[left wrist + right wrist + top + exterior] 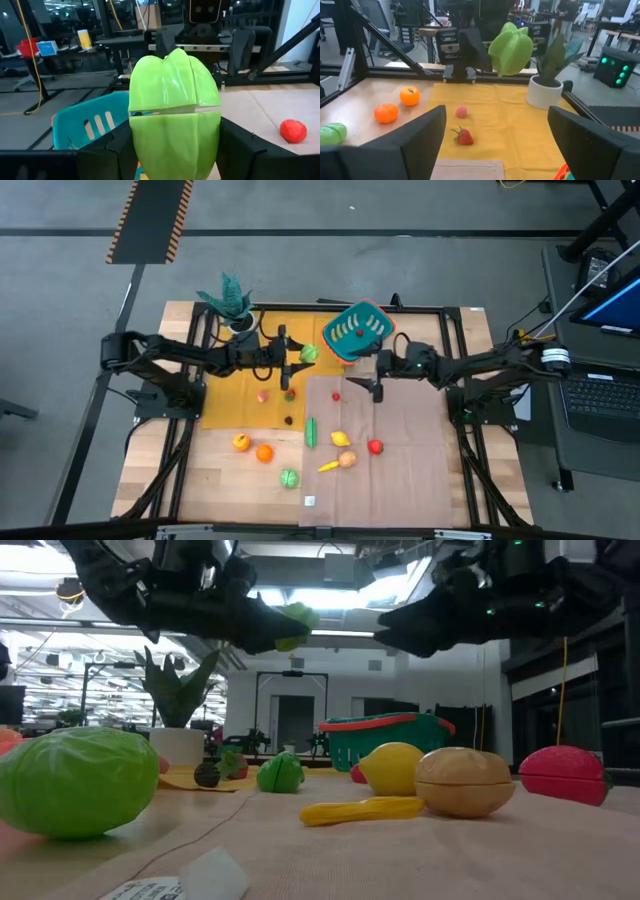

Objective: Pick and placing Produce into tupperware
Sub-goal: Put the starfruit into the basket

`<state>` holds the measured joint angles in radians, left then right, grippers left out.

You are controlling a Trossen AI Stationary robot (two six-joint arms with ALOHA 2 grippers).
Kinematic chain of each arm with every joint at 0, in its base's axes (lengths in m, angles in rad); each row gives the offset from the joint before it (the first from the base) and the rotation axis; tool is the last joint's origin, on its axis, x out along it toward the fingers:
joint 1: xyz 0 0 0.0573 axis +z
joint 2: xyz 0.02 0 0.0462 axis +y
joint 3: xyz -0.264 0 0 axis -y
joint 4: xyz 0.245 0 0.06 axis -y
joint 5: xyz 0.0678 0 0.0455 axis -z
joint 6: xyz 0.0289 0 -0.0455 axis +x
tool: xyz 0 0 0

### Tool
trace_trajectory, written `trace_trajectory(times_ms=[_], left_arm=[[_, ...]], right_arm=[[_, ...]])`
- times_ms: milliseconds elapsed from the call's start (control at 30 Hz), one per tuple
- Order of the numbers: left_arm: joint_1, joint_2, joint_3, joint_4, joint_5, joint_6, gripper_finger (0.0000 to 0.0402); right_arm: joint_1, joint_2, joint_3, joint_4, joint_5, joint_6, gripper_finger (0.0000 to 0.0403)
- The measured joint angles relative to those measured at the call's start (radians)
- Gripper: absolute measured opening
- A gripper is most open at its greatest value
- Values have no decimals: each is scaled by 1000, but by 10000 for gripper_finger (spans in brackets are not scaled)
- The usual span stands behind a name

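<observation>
Near edge, lower centre of the high view: loose toy produce (343, 460) on the brown mat, unpicked. Mid-frame, our right gripper (378, 387) hangs with jaws wide, empty. Further up, left gripper (293, 366) clamps the glossy green plastic pepper (308, 353), just left of the tilted teal tupperware with orange-red rim (357, 330). Risks: early release drops it short; arms collide.
</observation>
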<state>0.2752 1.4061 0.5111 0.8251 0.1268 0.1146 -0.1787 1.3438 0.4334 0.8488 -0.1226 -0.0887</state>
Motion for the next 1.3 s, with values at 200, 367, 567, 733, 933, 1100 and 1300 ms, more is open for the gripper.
trace_trajectory(times_ms=[200, 367, 567, 733, 933, 1100, 1300], left_arm=[[-16, 35, 0, 65, -1, 0, 203], [-24, 36, 0, 68, 0, 1, 197], [-28, 36, 0, 68, 16, 13, 204], [-27, 36, 0, 67, 16, 27, 197], [-27, 36, 0, 67, 16, 30, 202], [-27, 36, 0, 67, 16, 37, 199], [-27, 36, 0, 67, 16, 37, 199]], right_arm=[[0, 133, 116, -1, 0, -54, 347], [0, 232, 221, -6, 0, -78, 347], [0, 316, 319, -15, -1, -82, 347], [0, 325, 361, -12, -2, -103, 347], [0, 326, 393, -14, -38, -102, 347], [0, 326, 393, -15, -55, -99, 347], [0, 326, 393, -15, -56, -100, 347]])
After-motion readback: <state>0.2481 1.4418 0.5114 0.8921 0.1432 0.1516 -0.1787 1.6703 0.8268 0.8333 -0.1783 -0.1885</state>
